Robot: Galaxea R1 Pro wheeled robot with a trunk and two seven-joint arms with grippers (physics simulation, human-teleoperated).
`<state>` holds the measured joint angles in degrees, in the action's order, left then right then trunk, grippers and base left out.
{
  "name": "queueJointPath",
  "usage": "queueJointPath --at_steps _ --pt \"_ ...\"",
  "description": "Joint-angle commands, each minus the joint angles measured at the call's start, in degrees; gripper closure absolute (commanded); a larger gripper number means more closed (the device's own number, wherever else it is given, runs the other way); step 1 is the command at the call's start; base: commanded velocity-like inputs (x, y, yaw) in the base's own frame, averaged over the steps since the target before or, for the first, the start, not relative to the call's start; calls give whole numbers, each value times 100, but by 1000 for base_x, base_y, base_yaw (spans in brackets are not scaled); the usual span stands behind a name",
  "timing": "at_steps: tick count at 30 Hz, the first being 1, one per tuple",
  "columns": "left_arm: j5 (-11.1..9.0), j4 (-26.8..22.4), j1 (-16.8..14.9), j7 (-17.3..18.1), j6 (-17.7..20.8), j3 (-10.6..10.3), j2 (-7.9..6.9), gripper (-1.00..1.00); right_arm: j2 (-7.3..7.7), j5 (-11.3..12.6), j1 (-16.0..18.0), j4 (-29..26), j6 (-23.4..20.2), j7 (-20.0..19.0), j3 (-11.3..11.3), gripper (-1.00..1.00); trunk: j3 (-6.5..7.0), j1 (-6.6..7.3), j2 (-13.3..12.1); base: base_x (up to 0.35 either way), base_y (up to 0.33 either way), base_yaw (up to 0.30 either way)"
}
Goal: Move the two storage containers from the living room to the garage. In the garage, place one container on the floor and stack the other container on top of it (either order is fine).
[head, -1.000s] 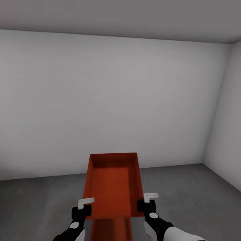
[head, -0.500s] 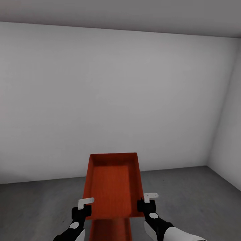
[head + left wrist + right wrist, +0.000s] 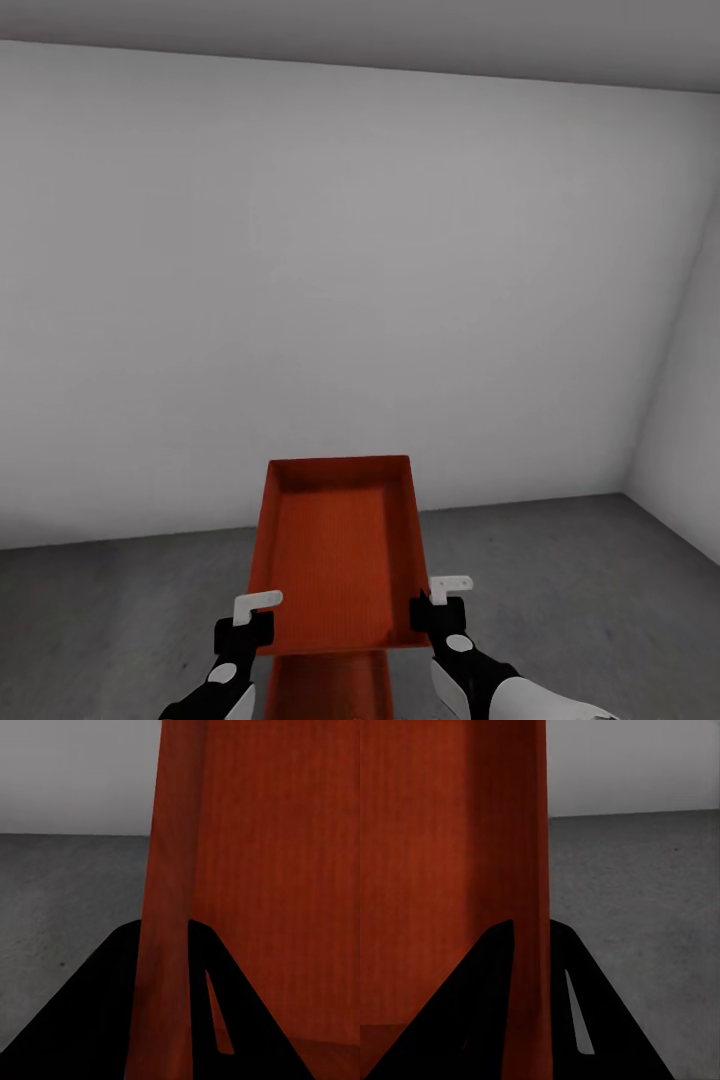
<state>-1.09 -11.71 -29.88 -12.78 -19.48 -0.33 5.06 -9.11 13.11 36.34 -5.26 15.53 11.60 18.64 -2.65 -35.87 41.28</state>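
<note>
- Against the earlier head pictures, whole view tilted and swung a little: ceiling line higher, right corner shifted, a camera move and no move of the things. Bin and both claws sitting at the same spot in the view as before.
- Garage all around: pale grey wall (image 3: 340, 300) ahead, a second wall meeting it at the right corner, dark grey floor (image 3: 100, 600) below.
- Upper bin (image 3: 335, 550), orange-red and open-topped, carried level in front of the trunk with its long axis pointing at the wall; held up off the floor, likely so the base can roll without dragging it.
- Beneath its near end, a strip of a second bin (image 3: 325, 685), same colour; looks to be carried under or nested below the first, though how it is supported cannot be told.
- Left claw (image 3: 255, 615) clamped over the left side wall near the bin's close corner; in the left wrist view, red wall (image 3: 169, 907) running straight between the two dark fingers (image 3: 97, 1020), so gripping the bin.
- Right claw (image 3: 440, 600) pinching the right side wall in mirror fashion; in the right wrist view, wall (image 3: 529, 870) sandwiched between the fingers (image 3: 472, 1012).
- Matched grips on opposite walls, presumably to keep the load from tipping or twisting.
- By judgement: carry nearly done, setting down and stacking on the floor not yet done.
</note>
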Motion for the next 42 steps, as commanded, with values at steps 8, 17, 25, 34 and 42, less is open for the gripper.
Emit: queueJointPath --at_steps 8,17,25,34,42 --pt "65 -7 -6 -33 2 112 13 100 -21 34 4 -1 2 -17 -80 100 -83 -1 9 0 0 0" --pt "65 -7 -8 -40 6 112 13 100 -21 34 4 2 2 -17 -80 100 -166 -1 9 0 0 0" --pt "65 -7 -7 -42 6 112 13 100 -14 34 4 0 2 -19 -80 100 -239 -1 9 0 0 0" --pt "65 -7 -7 -49 6 112 13 100 -12 34 4 2 -5 -17 -80 100 -322 -1 9 0 0 0" --pt "65 -7 -7 -49 -2 112 13 100 -12 34 4 2 -5 -24 -80 100 -396 -1 9 0 0 0"
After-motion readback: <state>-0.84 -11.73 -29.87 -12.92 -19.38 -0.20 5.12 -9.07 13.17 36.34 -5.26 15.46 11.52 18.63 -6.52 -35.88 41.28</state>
